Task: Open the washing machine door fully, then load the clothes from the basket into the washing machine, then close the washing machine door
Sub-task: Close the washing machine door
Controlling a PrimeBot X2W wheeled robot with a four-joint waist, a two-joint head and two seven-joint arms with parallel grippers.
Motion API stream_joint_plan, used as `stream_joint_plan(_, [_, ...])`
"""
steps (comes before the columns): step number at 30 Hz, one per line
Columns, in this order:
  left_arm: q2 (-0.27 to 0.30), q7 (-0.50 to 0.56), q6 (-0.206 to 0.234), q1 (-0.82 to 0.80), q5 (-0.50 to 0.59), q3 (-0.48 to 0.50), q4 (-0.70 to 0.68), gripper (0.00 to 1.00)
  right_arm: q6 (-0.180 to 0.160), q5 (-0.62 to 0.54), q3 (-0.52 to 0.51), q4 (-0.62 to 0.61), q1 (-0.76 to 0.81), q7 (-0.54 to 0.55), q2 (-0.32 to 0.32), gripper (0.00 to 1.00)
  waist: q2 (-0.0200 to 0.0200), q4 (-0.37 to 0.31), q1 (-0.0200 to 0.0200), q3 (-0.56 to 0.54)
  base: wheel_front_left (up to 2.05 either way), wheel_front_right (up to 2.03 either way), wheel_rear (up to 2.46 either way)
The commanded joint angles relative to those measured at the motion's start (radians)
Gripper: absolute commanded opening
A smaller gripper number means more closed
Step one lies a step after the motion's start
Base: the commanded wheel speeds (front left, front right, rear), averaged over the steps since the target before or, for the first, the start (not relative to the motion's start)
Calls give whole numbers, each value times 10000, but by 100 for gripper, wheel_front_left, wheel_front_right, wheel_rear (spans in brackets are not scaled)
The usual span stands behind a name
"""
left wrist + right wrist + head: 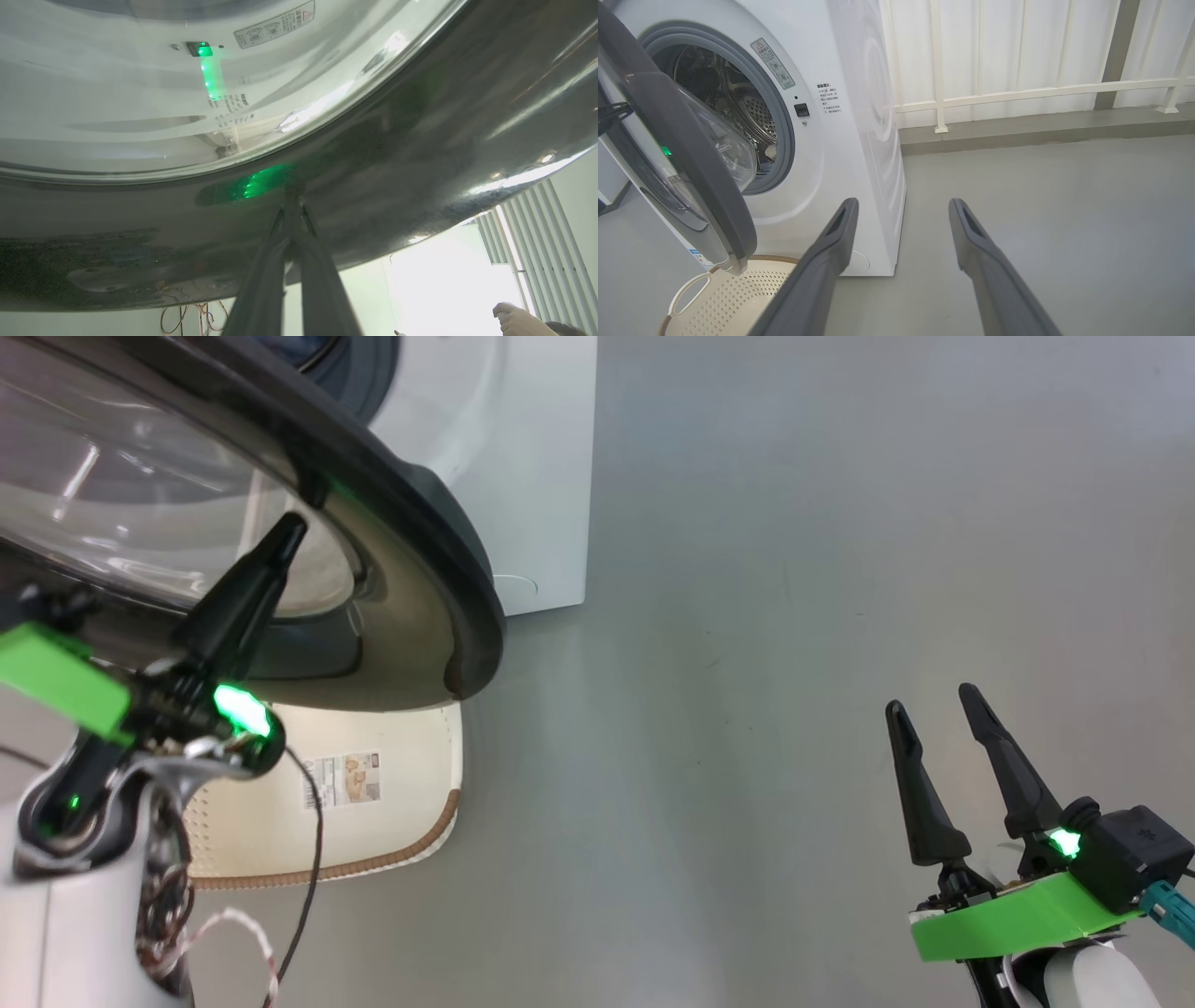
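Pinched together, the fingers (266,280) of the left gripper (293,200) rest tip-first on the glossy black rim of the washing machine door (420,523), just below its bulging glass (140,116), on the door's outer face. At 10 o'clock in the head view the door hangs ajar, swung out over the basket (425,756), whose visible bottom lies bare around its label sticker (343,779) at 7 o'clock. Behind it stands the washing machine (840,154), its drum (738,102) open to the right wrist view; a pale scrap by the lower edge of the gasket (787,135) is too small to name. At 4 o'clock the right gripper (932,700) hovers over the grey floor (794,569), fingers spread wide and holding nothing, well apart from the machine. Judging by the bare basket, the step in hand looks like closing the door. Doing it well likely means pushing on the rim rather than the glass, guarding against the tip sliding on the slick surface, following the door's own arc, and pressing until it catches. Any fabric lying across the gasket would spoil the seal, so that edge deserves a check first.
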Motion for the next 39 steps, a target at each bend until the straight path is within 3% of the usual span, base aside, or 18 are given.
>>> stream_joint_plan(1, [253, 35, -102, 243, -35, 437, -424, 0, 87, 8, 207, -230, 124, -120, 14, 100, 0, 50, 0, -34, 0, 0, 0])
stream_joint_plan(7, [67, -109, -104, 1248, -81, 1304, -1479, 0, 87, -27, 122, -224, 232, -120, 7, 100, 0, 193, 0, -189, 0, 0, 0])
stream_joint_plan(8, [22, -146, -104, 1433, -41, 1412, -1640, 6, 87, -35, 87, -230, 258, -120, 10, 100, 0, 241, 0, -217, 0, 0, 0])
stream_joint_plan(9, [-34, -200, -104, 1614, -13, 1534, -1801, 32, 87, -38, 58, -236, 278, -120, 13, 100, 0, 280, 0, -243, 0, 0, 0])
stream_joint_plan(10, [-100, -206, -104, 1791, -35, 1629, -1942, 79, 87, -42, 26, -237, 305, -120, 17, 100, 0, 326, 0, -283, 0, 0, 0])
stream_joint_plan(11, [-152, -248, -104, 1965, -16, 1741, -2092, 100, 87, -45, 9, -233, 337, -120, 21, 100, 0, 363, 0, -327, 0, 0, 0])
stream_joint_plan(28, [-609, -1776, -105, 4112, 1521, 2399, -3912, 100, 87, -131, -112, -157, 711, -120, 49, 100, 0, 878, 0, -1028, 0, 0, 0])
stream_joint_plan(35, [-426, -4231, -105, 4684, 5065, 2019, -4440, 100, 87, -174, -158, -181, 808, -120, 24, 100, 0, 982, 0, -1155, 0, 0, 0])
stream_joint_plan(39, [123, -5878, -105, 5149, 7844, 1289, -4528, 100, 87, -192, -173, -180, 856, -120, -2, 100, 0, 1031, 0, -1232, 0, 0, 0])
